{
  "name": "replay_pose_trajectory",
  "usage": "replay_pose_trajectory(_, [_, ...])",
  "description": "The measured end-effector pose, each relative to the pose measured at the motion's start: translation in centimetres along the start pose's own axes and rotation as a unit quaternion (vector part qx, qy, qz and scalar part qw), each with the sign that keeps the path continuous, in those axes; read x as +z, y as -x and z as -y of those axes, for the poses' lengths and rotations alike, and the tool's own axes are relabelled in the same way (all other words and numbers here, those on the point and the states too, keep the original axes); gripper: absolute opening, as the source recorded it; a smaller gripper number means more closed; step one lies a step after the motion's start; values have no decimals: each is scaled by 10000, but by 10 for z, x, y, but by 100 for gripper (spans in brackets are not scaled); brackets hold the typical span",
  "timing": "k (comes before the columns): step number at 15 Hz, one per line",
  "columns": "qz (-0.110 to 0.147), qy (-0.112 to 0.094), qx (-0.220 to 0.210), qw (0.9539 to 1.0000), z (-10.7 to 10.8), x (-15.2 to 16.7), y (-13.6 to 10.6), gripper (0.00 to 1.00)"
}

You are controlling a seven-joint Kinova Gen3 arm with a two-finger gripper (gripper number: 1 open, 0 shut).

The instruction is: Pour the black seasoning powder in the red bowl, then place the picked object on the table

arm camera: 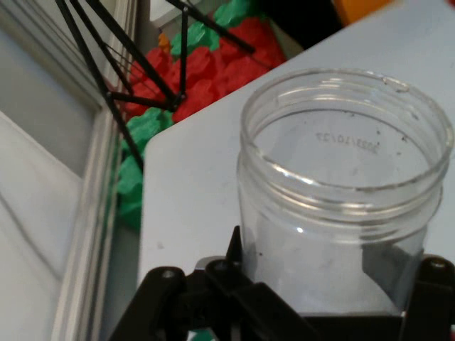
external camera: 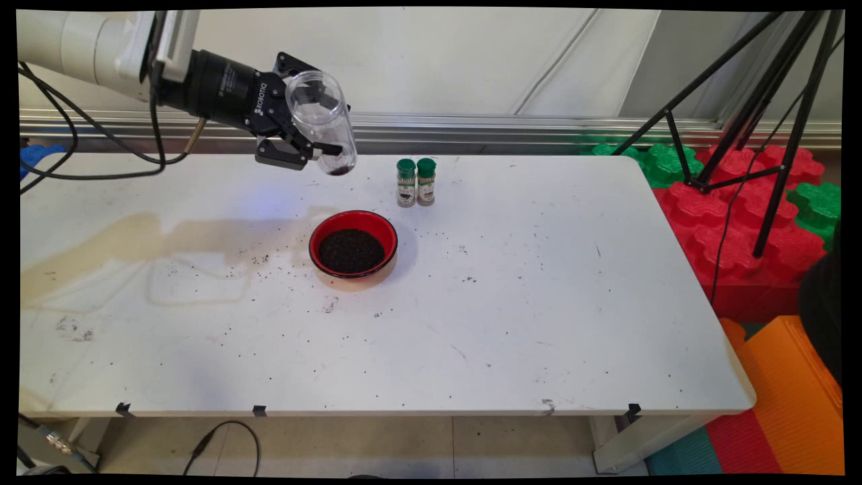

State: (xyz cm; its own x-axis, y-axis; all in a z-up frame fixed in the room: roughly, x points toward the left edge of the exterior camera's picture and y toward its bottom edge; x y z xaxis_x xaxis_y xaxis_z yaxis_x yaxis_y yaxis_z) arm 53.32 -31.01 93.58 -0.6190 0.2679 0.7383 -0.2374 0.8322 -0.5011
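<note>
One clear jar [external camera: 322,121], mouth tilted upward, clamped in fingers [external camera: 328,146].

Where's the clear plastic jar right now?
In the main view, the clear plastic jar is held in the black tool above the table's far side, up-left of the red bowl of dark grains.

Before you, white worktop [external camera: 539,323] shadowed tan at left and speckled with dark grains, black tripod [external camera: 761,128] standing on red and green foam blocks [external camera: 734,222] beyond its right end, orange mat [external camera: 794,397] on the floor below them
</note>
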Motion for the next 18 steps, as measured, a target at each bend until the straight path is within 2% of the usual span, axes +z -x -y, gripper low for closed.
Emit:
replay_pose_trajectory(4, [-229, 286, -697, 9969, -6, -2, -7, 0])
replay_pose_trajectory(9, [-400, 652, -1361, 9877, -21, 1, -10, 0])
replay_pose_trajectory(13, [-445, 890, -1703, 9804, -38, 11, -7, 0])
replay_pose_trajectory(18, [-427, 1190, -1969, 9722, -70, 29, 3, 0])
